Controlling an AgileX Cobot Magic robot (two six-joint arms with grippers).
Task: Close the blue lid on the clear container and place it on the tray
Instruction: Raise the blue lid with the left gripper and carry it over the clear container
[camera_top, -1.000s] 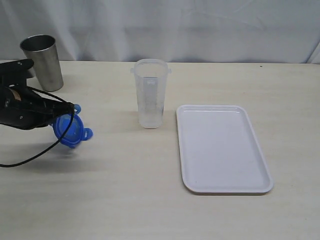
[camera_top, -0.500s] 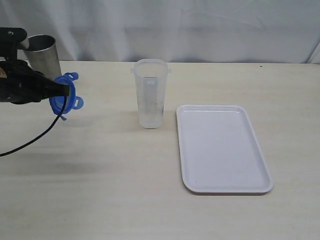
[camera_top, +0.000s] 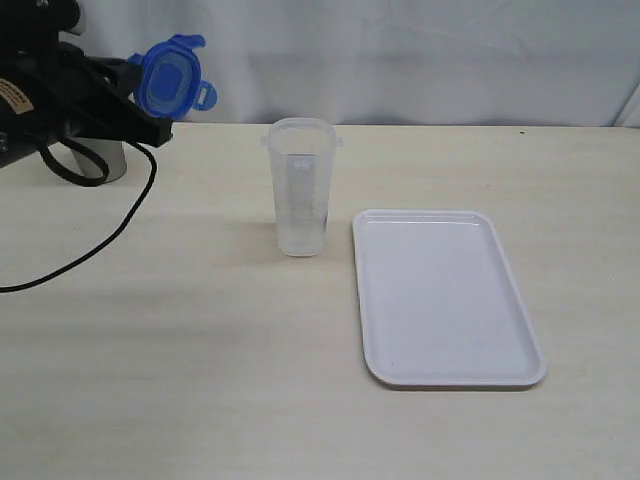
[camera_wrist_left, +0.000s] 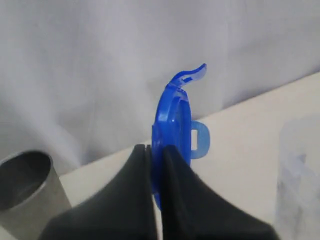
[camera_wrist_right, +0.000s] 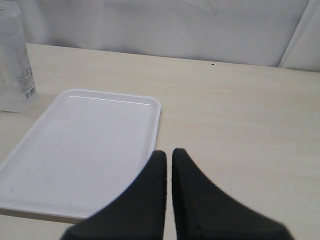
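The left tool (camera_top: 148, 98) has swung the lid (camera_top: 168, 80) up off the low spot over the worktop (camera_top: 200, 380) where it hung a second ago. The lid now sits high at the far left, in front of the white backdrop (camera_top: 420, 50) and well apart from the container (camera_top: 300, 190). The tool is clenched on the lid's edge. From the wrist view its two black fingers (camera_wrist_left: 142, 165) pinch the blue rim between them, and the lid (camera_wrist_left: 175, 120) stands on edge with one flap curling off its end and another sticking out sideways. A steel cup (camera_wrist_left: 25, 190) stands behind that arm, mostly hidden in the wide view. A black cable (camera_top: 100, 245) loops down from the arm onto the worktop.

The container stands upright and uncovered near the middle of the worktop, close to a far corner of the tray (camera_top: 445, 300) but not touching it. The tray lies flat to its right.

The right tool (camera_wrist_right: 169, 155) is squeezed together with nothing between its fingers, and it is held back, well short of the tray.
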